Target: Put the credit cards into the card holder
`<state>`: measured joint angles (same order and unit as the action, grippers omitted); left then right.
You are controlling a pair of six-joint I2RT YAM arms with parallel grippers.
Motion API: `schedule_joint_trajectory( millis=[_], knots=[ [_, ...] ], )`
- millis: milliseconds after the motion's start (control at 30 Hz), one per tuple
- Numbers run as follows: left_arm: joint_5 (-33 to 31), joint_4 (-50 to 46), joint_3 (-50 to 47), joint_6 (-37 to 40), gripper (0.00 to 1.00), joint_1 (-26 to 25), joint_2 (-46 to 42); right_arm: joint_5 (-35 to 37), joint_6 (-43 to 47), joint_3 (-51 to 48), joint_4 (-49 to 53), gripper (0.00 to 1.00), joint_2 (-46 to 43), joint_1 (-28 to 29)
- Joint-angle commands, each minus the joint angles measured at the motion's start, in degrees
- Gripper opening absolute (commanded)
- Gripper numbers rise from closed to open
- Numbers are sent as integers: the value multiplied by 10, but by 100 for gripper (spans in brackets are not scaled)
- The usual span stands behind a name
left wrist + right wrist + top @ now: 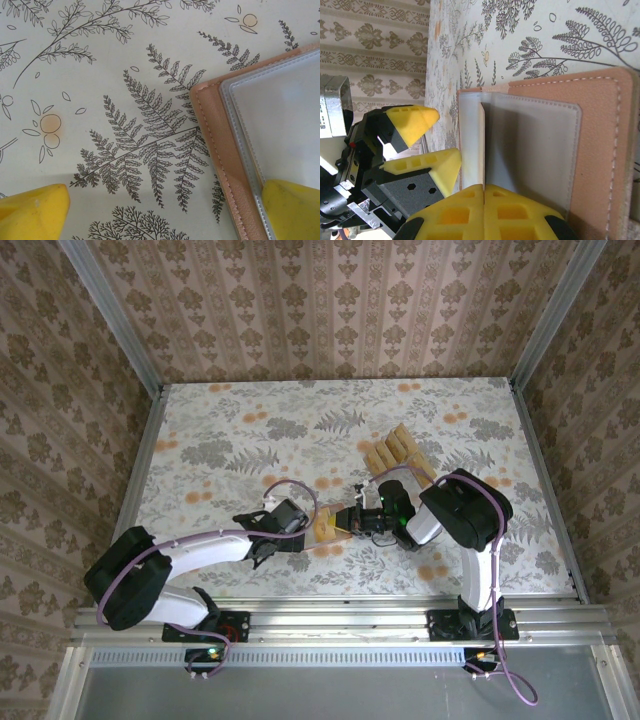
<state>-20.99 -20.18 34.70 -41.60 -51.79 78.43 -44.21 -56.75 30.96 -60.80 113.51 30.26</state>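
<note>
Reddish-tan leather-like card holder (pixel 600 150) is lying open on the surface (pixel 200 440). Right claw (pixel 484 189) is pinching one credit card (pixel 482 145) edge-on: thin, stiff, likely slick, best held by its short end. Left claw (pixel 165 210) is standing spread, one finger (pixel 295 210) over the soft sleeve (pixel 285 115).

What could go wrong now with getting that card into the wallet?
1. The right gripper is shut on a card held edge-on at the card holder's grey sleeve. The card may catch the sleeve's edge and bend instead of sliding in.
2. The left gripper is open, not clamping the holder, so a push might shift it.
3. The grippers sit close together and could bump.
</note>
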Motion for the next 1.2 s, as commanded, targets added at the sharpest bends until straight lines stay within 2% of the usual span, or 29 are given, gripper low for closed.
schedule_joint_trajectory(
  millis=[0, 267, 933, 1033, 1167],
  knots=[
    [-5, -17, 9, 5, 100, -5, 11, 14, 31, -10, 103, 0, 13, -4],
    [-4, -15, 9, 6, 100, -5, 14, 18, 52, 8, 172, 0, 9, -4],
    [-3, -15, 10, 5, 100, -6, 12, 17, 59, 40, 203, 0, 18, 13],
    [-3, -14, 8, 5, 100, -6, 11, 19, 71, 43, 226, 9, 8, 11],
    [-2, -12, 7, 2, 100, -7, 11, 28, 94, 49, 275, 27, -23, 4]
  ],
)
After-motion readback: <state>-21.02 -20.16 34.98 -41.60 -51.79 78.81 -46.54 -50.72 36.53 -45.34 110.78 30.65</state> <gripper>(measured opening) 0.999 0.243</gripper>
